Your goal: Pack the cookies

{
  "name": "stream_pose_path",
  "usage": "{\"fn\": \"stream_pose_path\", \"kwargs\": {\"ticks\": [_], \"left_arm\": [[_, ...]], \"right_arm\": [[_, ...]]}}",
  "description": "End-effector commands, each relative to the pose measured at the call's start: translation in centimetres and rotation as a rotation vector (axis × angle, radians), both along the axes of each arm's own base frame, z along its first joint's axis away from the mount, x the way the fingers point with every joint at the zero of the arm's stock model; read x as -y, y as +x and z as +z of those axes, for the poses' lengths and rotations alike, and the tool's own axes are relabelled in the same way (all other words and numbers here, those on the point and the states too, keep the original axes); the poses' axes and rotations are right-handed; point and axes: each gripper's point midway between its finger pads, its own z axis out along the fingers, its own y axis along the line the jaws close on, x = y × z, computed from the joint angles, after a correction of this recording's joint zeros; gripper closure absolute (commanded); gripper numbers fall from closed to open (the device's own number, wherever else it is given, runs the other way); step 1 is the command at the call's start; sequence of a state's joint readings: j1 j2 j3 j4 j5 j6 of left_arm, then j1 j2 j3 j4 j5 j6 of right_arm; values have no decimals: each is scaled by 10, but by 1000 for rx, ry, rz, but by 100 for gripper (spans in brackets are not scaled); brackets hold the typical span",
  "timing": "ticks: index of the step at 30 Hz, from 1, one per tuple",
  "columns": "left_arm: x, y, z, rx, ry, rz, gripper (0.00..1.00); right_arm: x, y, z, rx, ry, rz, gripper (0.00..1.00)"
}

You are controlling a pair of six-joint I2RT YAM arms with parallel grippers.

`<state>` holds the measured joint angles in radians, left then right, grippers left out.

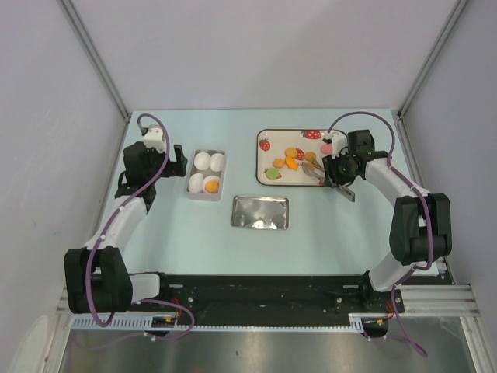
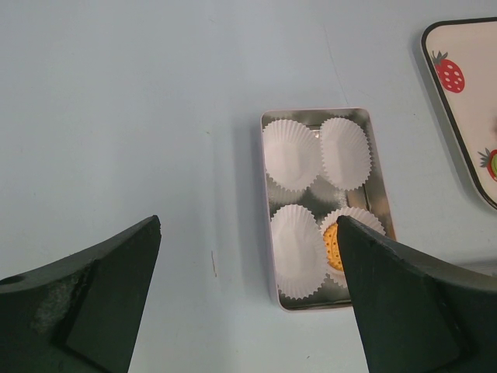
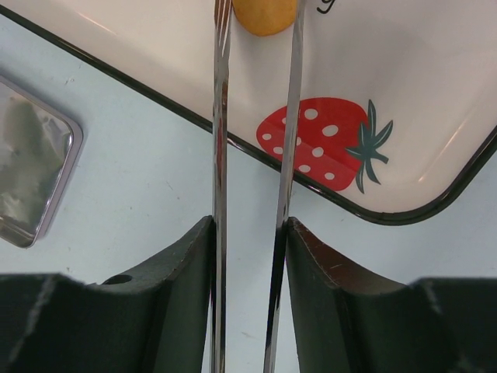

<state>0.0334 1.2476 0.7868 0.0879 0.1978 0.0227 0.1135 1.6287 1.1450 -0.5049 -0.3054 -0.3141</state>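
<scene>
My right pincer (image 3: 248,233) is clenched on a pair of thin metal tongs (image 3: 220,155). One finger presses on each blade, and the blades run straight out from me over the rim of the strawberry tray (image 3: 404,78). One cookie (image 3: 265,15) lies dead ahead, between the two blade tips and in line with the tongs' long axis. The right blade meets its edge. I cannot tell whether the left blade touches it, so I judge the cookie straddled rather than surely gripped.

From above, the other cookies (image 1: 293,158) sit bunched mid-tray, just left of my right pincer (image 1: 339,167). The tin (image 1: 190,194) with its paper cups is well to the left, beyond the lid (image 1: 260,211). It is much nearer my left arm. My left pincer (image 2: 248,225) is spread wide, holds nothing and hangs just left of the tin (image 2: 371,140). One cookie (image 2: 331,245) already rests in the near right cup.

The coming move, I judge, turns on squeezing square across this cookie, then carrying it left to a bare cup.
</scene>
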Motion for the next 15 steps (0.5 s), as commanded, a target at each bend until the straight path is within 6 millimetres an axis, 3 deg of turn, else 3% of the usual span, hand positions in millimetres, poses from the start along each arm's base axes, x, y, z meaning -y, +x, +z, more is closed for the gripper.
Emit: {"fn": "stream_pose_path", "kwargs": {"ticks": [1,15], "left_arm": [[1,2,12,46,-13,-6,0],[1,1,13,48,-14,-11,0]], "right_arm": [[-5,10,34,80,38,2,59],[-14,15,98,195,92,11,59]]}}
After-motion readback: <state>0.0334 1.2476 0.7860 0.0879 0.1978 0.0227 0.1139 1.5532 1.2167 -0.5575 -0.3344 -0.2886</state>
